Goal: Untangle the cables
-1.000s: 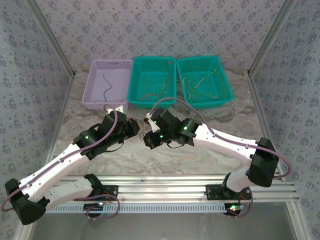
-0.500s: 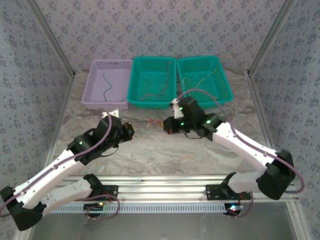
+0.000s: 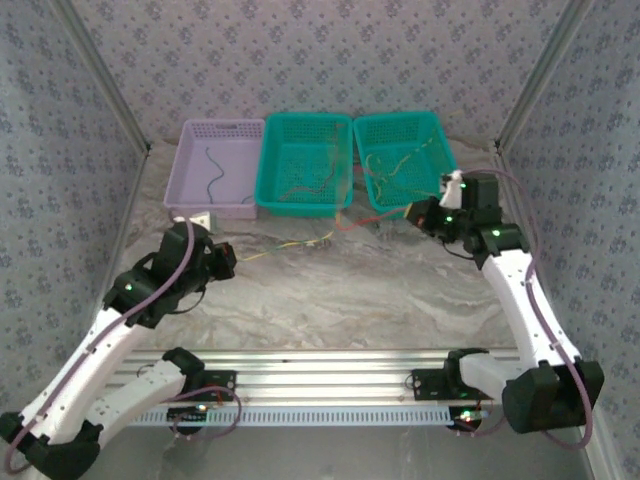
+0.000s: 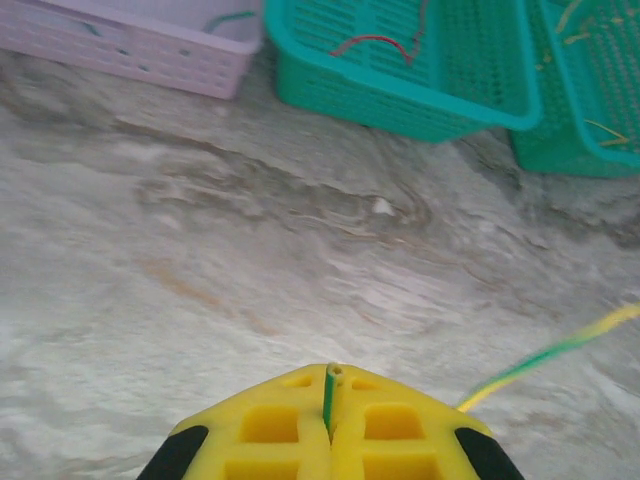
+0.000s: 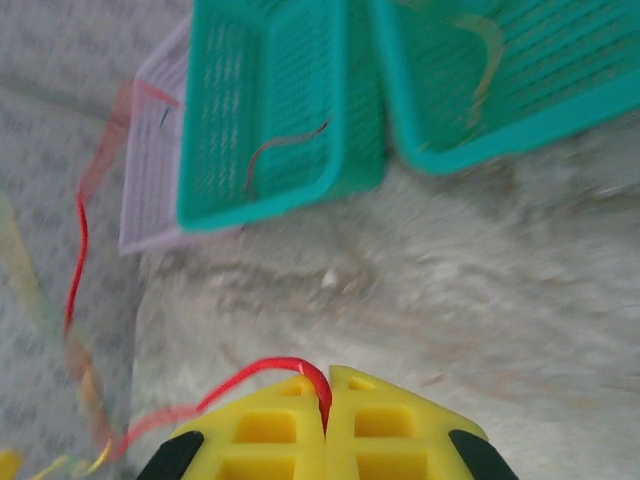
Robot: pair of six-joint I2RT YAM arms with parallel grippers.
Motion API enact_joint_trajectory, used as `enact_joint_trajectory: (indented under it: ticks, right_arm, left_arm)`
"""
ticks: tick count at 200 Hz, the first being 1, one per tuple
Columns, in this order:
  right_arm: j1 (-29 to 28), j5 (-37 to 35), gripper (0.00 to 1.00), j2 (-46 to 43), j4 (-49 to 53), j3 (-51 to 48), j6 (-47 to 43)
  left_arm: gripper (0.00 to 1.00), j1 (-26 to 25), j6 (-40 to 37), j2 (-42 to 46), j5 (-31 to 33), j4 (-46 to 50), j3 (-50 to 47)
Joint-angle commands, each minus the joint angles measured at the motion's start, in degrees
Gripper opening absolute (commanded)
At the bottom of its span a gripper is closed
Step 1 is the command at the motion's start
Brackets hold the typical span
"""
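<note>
left jaws: pressed together on the green-yellow cable (image 4: 327, 395), tip poking up between the yellow pads (image 4: 228, 435)
right jaws: pinched closed on the red cable (image 5: 285, 366), which loops off to the left
held pair: strung high over the tabletop (image 3: 380, 300) between the arms, meeting at a small snag (image 3: 323, 240) just before the middle teal basket (image 3: 300, 206) — knotted or merely crossed, too small to tell
other cables: dark cable (image 3: 212, 170) in the lilac basket (image 3: 205, 211), orange-yellow cables (image 3: 400, 165) in the right teal basket (image 3: 395, 116)
risk, snag: wider pull probably cinches it instead of freeing it
risk, grip: thin wire, little held — tension could slide an end out of the pads
risk, basket: red slack near the mesh rim, could hook and drag it
</note>
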State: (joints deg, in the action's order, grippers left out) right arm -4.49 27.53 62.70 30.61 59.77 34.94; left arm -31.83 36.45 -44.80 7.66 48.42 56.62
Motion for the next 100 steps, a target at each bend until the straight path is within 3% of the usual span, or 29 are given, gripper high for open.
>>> enact_joint_trajectory:
  ticks: [1,38,83,100]
  right_arm:
    - [4.7,-10.5,0.00,-3.5,1.1,-0.6,0.3]
    - [6.5,-11.3,0.00,-5.2,1.9,0.3,-0.4]
    - [8.1,-26.6,0.00,-12.1,5.7,0.0,0.6]
    - [11.0,-28.4,0.00,-15.5,4.9,-2.1,3.5]
  left_arm:
    - [0.00,4.3,-7.9,0.9,2.8,11.7,2.5]
    - [0.00,10.8,-11.2,1.4,-1.8,12.7,3.9]
    - [0.00,16.2,-15.3,2.9,-1.4,15.2,6.4]
    - [0.00,17.3,-15.3,3.2,-2.2,15.6,6.6]
